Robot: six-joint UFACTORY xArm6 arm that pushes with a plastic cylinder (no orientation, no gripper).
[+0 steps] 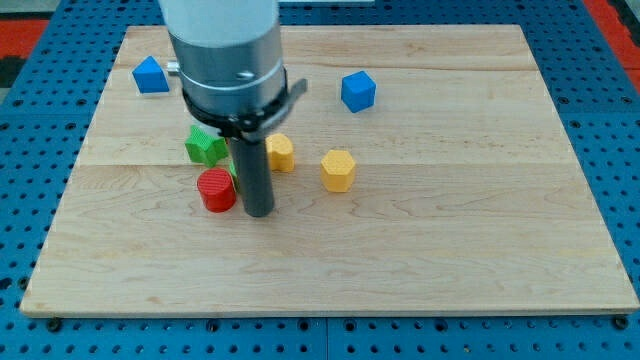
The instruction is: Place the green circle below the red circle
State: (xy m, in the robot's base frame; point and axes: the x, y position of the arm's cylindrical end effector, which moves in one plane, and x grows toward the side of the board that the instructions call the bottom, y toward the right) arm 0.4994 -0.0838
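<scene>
No hand was seen, only a rod whose tip (259,212) was set just right of the red circle (216,190) on the bench (450,250); the green block (205,147), its shape unclear, was found just above the red circle, so the approach was judged unfinished and a push around and down was called for.

Hidden and cut-off items, one view:

- My arm housing (222,45): the view's top edge is cutting it off.
- Green block (205,146): my housing and rod are covering its upper and right parts; shape reading as star-like, not certain. A green sliver is showing just right of it against my rod (253,170).
- Yellow block (281,152): my rod is hiding its left side.
- Counter (450,250): my housing is hiding part of its far left.
</scene>
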